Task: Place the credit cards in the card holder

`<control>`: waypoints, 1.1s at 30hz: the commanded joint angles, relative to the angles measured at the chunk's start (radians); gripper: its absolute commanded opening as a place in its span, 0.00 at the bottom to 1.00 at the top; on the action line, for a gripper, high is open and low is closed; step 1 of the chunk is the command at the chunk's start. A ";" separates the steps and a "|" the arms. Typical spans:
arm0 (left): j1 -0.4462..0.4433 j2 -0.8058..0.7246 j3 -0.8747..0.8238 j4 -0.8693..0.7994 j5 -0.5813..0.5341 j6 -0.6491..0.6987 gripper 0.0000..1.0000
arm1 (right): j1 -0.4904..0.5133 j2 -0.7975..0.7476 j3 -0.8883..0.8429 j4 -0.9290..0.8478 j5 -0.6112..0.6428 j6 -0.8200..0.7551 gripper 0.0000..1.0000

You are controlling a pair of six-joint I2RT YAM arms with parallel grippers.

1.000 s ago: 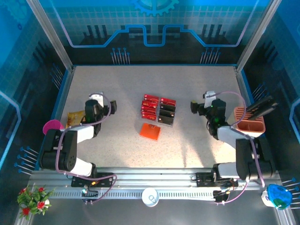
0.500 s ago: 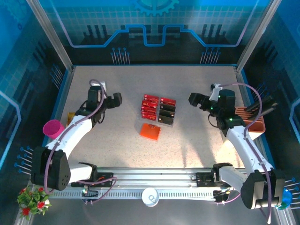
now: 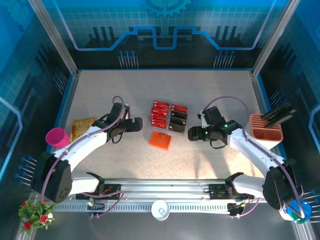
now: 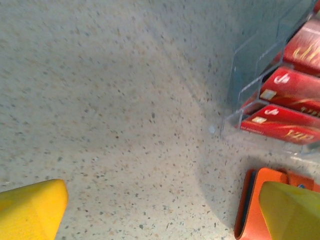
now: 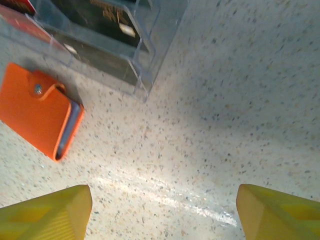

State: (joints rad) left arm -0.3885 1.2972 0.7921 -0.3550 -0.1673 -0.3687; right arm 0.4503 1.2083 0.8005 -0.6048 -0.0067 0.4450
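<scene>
Orange-red and folded shut, the card holder (image 3: 160,140) lies flat on the speckled bench (image 3: 125,90), just beside the near edge of the clear plastic tray (image 3: 176,131). The credit cards (image 3: 160,114) sit inside the tray, red ones in the left compartments and dark ones in the right compartments, except for a red one at the back. The left claw (image 3: 136,124) is positioned to the left of the tray and card holder, jaws spread wide, with nothing between its yellow fingers (image 4: 30,212). In the left wrist view, one corner of the card holder lies partly behind a finger. The right claw (image 3: 192,134) is positioned to the right of the card holder, jaws wide apart and empty, over bare bench. Neither claw touches the card holder or the tray.
</scene>
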 commanded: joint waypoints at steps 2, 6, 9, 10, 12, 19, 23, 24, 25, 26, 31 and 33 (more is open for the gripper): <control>-0.040 0.105 0.020 -0.026 0.008 -0.016 0.99 | 0.084 0.071 0.011 -0.021 0.071 0.017 0.77; -0.059 0.164 0.048 -0.009 0.011 0.002 0.99 | 0.135 0.151 0.039 -0.001 0.110 0.017 0.77; -0.062 0.203 0.067 0.002 0.012 0.010 0.99 | 0.147 0.209 0.068 0.013 0.124 0.009 0.77; -0.064 0.216 0.074 0.007 0.017 0.012 0.99 | 0.148 0.228 0.073 0.017 0.126 0.008 0.77; -0.065 0.239 0.088 0.014 0.023 0.017 0.99 | 0.147 0.260 0.103 0.025 0.131 0.000 0.77; -0.066 0.320 0.140 0.012 0.027 0.039 0.99 | 0.148 0.371 0.165 0.036 0.138 -0.028 0.77; -0.067 0.347 0.156 0.014 0.029 0.052 0.99 | 0.147 0.426 0.195 0.037 0.156 -0.044 0.77; -0.067 0.352 0.159 0.014 0.030 0.054 0.99 | 0.146 0.435 0.201 0.036 0.163 -0.046 0.77; -0.066 0.359 0.163 0.016 0.031 0.056 0.99 | 0.143 0.447 0.207 0.036 0.170 -0.048 0.77; -0.067 0.366 0.166 0.018 0.031 0.057 0.99 | 0.141 0.454 0.212 0.036 0.177 -0.049 0.77; -0.067 0.407 0.200 0.016 0.019 0.067 0.99 | 0.110 0.494 0.235 0.036 0.206 -0.055 0.75; -0.067 0.427 0.220 0.012 0.007 0.075 0.99 | 0.095 0.510 0.245 0.036 0.211 -0.061 0.74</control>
State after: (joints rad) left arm -0.4480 1.6993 0.9691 -0.3355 -0.1570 -0.3283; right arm 0.5697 1.6943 1.0134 -0.5591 0.1730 0.4007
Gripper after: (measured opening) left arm 0.992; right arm 0.740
